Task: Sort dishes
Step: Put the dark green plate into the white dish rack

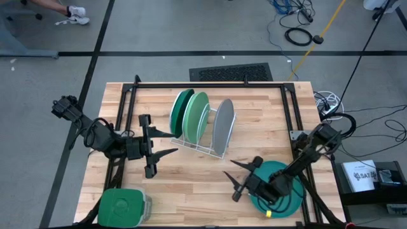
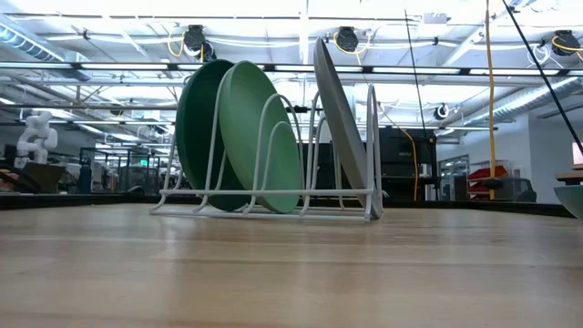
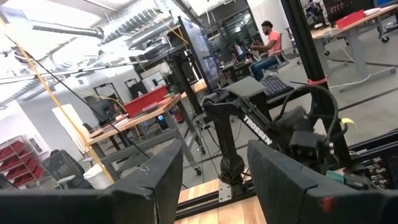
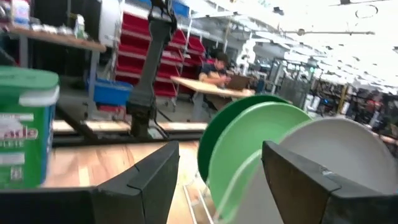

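A white wire rack at the table's middle holds three plates on edge: dark green, light mint green and grey. They also show in the low view, dark green, mint, grey. The teal plate lies flat at the table's near right, under the right arm. My left gripper is open and empty, left of the rack. My right gripper is open and empty, left of the teal plate.
A green square container with a lid stands at the table's near left corner; it shows in the right wrist view. A black frame runs around the table's far and side edges. People sit in the room beyond.
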You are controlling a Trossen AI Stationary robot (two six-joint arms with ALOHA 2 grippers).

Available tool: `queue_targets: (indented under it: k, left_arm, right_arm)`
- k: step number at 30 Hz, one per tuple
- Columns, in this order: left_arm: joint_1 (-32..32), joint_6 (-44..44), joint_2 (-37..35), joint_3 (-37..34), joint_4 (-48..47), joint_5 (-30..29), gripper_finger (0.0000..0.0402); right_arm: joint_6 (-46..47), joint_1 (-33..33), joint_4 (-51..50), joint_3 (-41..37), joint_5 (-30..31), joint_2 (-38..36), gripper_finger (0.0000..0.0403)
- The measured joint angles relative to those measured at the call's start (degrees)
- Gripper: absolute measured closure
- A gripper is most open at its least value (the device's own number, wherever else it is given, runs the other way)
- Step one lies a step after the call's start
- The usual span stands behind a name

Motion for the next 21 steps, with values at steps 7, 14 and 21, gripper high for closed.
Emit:
queue_targets:
  k: [7,14,21]
  left_arm:
    - [0.00,0.00,0.02,0.00,0.02,0.00,0.0221]
    - [0.00,-0.76,0.09,0.00,0.04,0.00,0.0221]
    - [1.01,-1.55,0.84,0.00,0.14,1.12,0.0221]
  right_arm:
    - [3.66,6.80,-7.40,0.00,8.63,-5.76,0.0179]
    - [3.71,11.87,-7.50,0.00,14.64,-8.17,0.0179]
    - [10.76,10.58,-9.28,0.00,6.28,-8.15,0.0179]
